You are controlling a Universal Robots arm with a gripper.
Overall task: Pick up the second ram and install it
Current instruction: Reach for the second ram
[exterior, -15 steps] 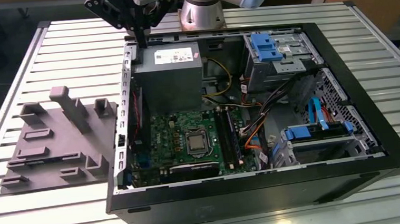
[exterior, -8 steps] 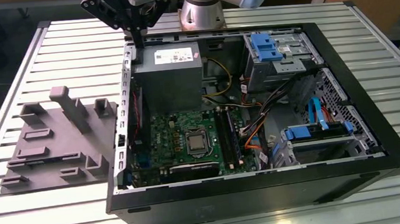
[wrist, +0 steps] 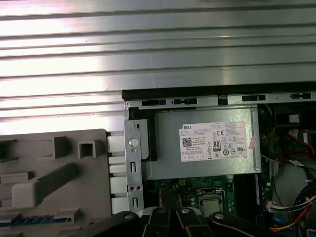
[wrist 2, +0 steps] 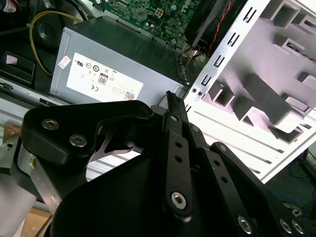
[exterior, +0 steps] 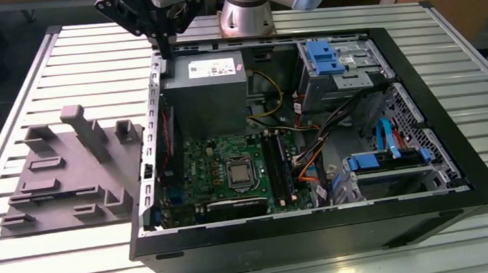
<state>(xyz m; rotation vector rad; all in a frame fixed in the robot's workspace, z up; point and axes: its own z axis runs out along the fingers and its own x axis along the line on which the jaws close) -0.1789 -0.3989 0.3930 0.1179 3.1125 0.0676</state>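
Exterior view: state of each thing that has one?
gripper: shut, empty, above the case's far corner by the power supply.
PC case: on its side, side panel off, open.
CPU: bare, no cooler on it.
memory slots: cannot tell whether filled.
grey tray: flat on the table, posts upright.

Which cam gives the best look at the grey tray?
Exterior view: the grey tray shows whole, every post and slot. The first wrist view cuts the tray off at the frame edge; the second wrist view catches a slanted part with some posts.
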